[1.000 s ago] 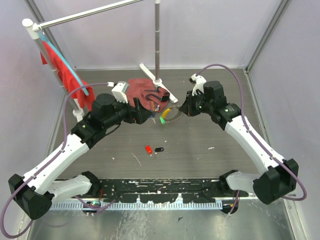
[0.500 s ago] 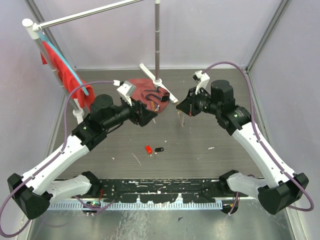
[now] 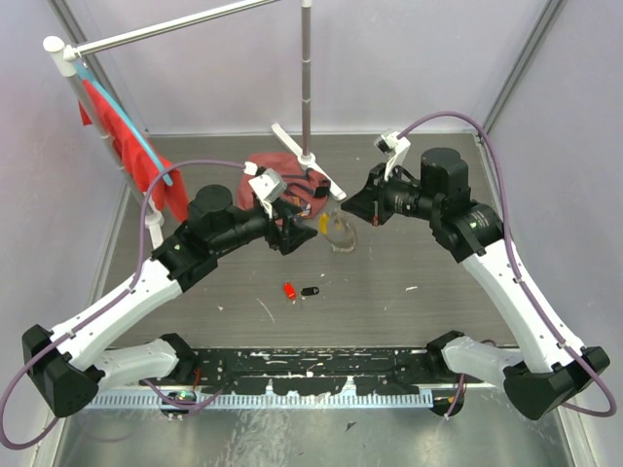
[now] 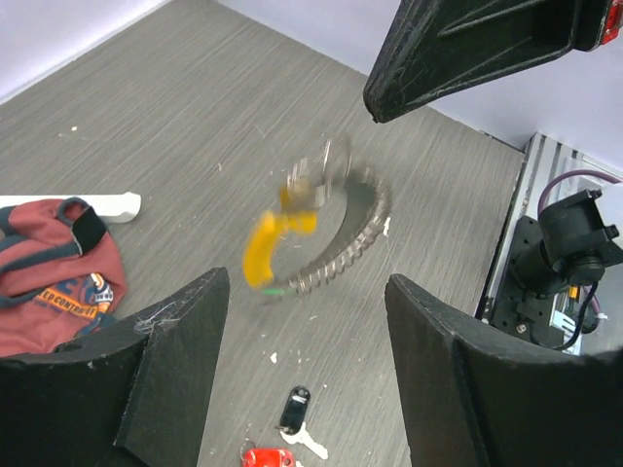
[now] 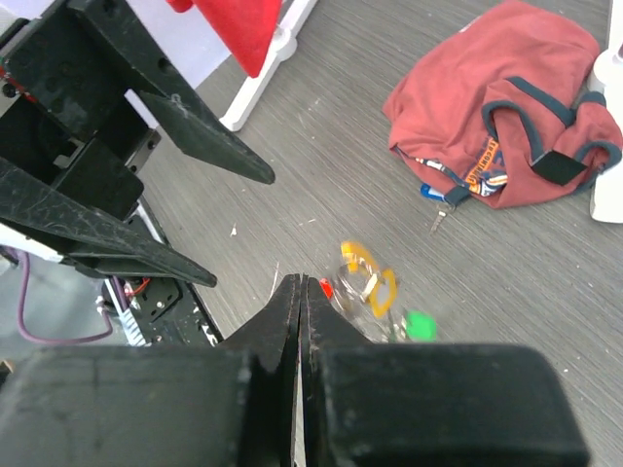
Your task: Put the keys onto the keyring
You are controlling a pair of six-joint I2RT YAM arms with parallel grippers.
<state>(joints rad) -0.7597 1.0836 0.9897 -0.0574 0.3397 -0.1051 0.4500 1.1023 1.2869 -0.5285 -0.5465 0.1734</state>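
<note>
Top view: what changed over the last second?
The keyring still hangs swinging from the right claw, which is shut on it. The right arm rose. The left wrist rolled, and its claw is open and empty. The red key, black key, bag and stand have not moved.

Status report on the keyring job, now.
Left fingers open, flanking the thin silvery coiled-wire keyring. Right fingers shut, keyring dangling from them with yellow-tagged key and green-tagged key. Red-tagged key and black-tagged key loose on table. Nothing in the way.
</note>
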